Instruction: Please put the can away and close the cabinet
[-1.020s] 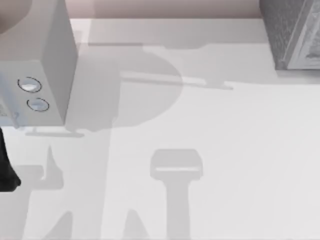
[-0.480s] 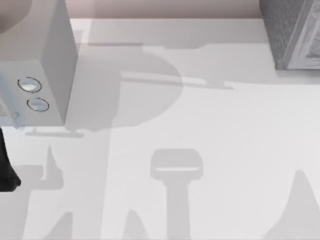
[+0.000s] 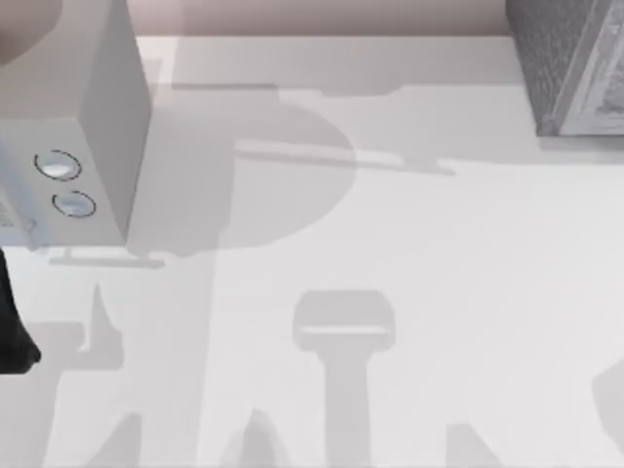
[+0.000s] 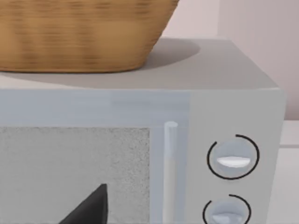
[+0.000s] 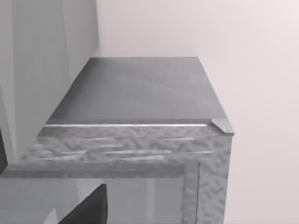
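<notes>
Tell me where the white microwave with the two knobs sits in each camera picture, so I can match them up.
Top view: the microwave stands at the table's left edge, towards the back.
Left wrist view: its front is seen close up, with a wicker basket on top.
Right wrist view: this camera faces the grey cabinet instead.
Shared landmark: the upper knob, also in the left wrist view.

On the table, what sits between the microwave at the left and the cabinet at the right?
Nothing: in the top view the table between the microwave and the cabinet is bare, crossed only by shadows.
</notes>
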